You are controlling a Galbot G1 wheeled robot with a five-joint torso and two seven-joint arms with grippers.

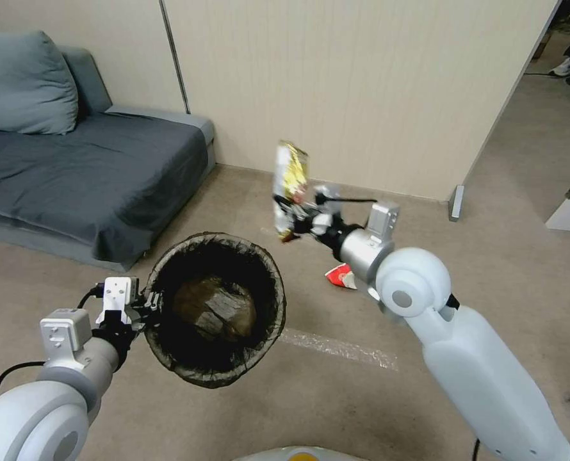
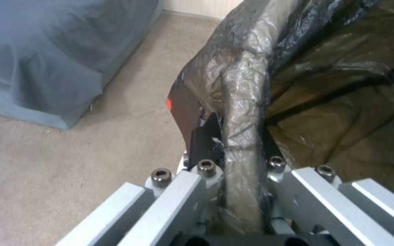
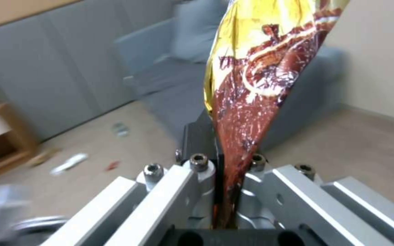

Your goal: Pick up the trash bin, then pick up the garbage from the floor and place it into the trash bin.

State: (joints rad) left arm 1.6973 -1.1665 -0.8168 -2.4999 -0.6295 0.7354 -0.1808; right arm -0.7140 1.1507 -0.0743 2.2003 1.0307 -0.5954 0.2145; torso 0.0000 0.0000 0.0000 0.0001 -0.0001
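My left gripper (image 1: pixel 149 306) is shut on the rim of the trash bin (image 1: pixel 216 308), holding it off the floor with its dark bag liner (image 2: pixel 243 102) pinched between the fingers. Only the crumpled liner shows inside the bin. My right gripper (image 1: pixel 293 218) is shut on a yellow and brown snack packet (image 1: pixel 290 176), which stands upright above the fingers, up and to the right of the bin's mouth. In the right wrist view the packet (image 3: pixel 256 85) is clamped between both pads. A red-and-white wrapper (image 1: pixel 340 276) lies on the floor under the right forearm.
A grey sofa (image 1: pixel 86 160) stands at the left against a beige wall (image 1: pixel 362 83). Several small litter pieces (image 3: pixel 69 163) lie on the carpet near a wooden shelf (image 3: pixel 1 143). A tape strip (image 1: pixel 339 347) crosses the carpet.
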